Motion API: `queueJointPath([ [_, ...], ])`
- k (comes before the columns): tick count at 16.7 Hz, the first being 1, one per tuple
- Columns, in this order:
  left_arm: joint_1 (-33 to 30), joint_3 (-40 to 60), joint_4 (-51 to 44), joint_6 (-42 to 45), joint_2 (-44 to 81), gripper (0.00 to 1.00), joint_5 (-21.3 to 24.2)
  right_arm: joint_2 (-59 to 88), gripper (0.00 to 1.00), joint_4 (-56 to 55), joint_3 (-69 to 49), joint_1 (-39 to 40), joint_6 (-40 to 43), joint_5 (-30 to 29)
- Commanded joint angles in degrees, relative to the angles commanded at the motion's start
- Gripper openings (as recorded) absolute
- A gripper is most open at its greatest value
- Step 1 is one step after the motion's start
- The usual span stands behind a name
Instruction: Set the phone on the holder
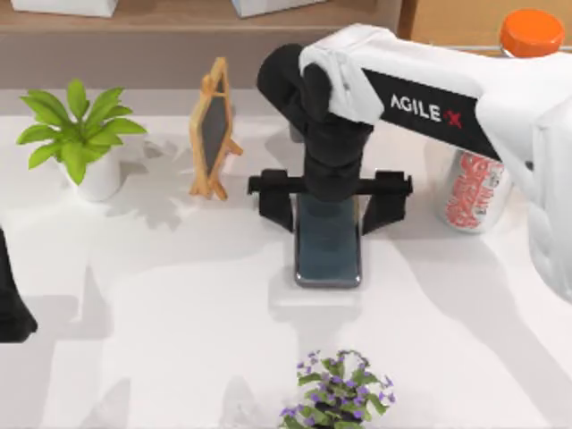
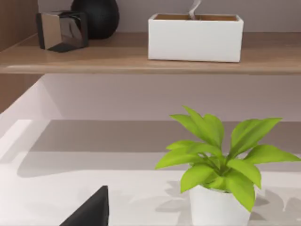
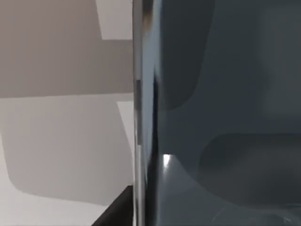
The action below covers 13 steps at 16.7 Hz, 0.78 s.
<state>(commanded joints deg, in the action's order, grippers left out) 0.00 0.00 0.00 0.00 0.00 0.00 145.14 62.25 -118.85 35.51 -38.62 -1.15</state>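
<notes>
White bench (image 1: 179, 304) carries everything. Right arm (image 1: 429, 98) reaches in from the top view's right, over the bench middle. Left arm (image 1: 11, 304) sits parked at the left edge; can't tell the state of its tool.

Right tool (image 1: 329, 210) points down at the bench centre. Its fingers (image 1: 274, 207) are closed, one on each side of the phone's far end, with no visible gap; clamped on the phone.

Phone (image 1: 328, 250) lies under the right tool, dark and glossy, far end hidden beneath the wrist, near end out toward the front of the bench. In the right wrist view the phone (image 3: 221, 117) is seen very close, its broad dark screen facing the lens. Holder can't be made out against the bench, so whether the phone rests on it can't be told.

Around it:
- soda can (image 1: 474, 189) right of the tool, under the right arm
- leafy plant (image 1: 79, 134) in a white pot, far left
- chalkboard easel (image 1: 213, 130) between plant and tool
- purple-flowered plant (image 1: 338, 393) at the front edge
- orange cap (image 1: 531, 31) top right
</notes>
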Motion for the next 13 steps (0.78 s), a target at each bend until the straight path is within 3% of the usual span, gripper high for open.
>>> queueJointPath([
  [8,0.0,0.0,0.0,0.0,0.0,1.0,0.0,0.0,0.02,0.0,0.0,0.0,0.0,0.0],
  [13,0.0,0.0,0.0,0.0,0.0,1.0,0.0,0.0,0.0,0.0,0.0,0.0,0.0,0.0],
])
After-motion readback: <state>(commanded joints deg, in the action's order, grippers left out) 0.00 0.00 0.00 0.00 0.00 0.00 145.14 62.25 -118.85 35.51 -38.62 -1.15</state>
